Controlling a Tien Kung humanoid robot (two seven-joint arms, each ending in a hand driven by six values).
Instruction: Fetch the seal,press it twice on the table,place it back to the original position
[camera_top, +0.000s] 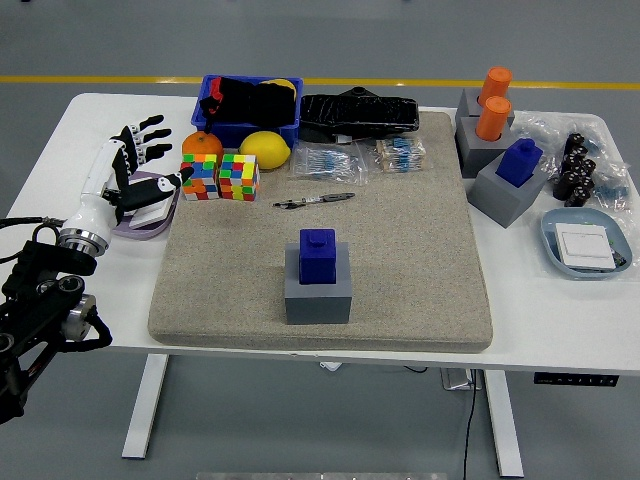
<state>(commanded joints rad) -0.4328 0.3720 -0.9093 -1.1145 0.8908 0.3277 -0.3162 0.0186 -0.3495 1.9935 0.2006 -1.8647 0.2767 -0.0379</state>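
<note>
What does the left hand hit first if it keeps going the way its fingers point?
Probably the orange: the left hand is open, fingers aimed right and slightly away, toward it. Height is unclear, so it may pass above.

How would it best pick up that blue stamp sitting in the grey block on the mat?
Probably by the blue seal where it sticks up above its grey holder, fingers on opposite flat sides, coming from above. It stands upright, its lower part sunk in the holder, with open mat around.

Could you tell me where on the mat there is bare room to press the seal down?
The mat is bare on both sides of the blue seal in its grey holder, and between it and the pen. The far edge is crowded with cubes and packets.
</note>
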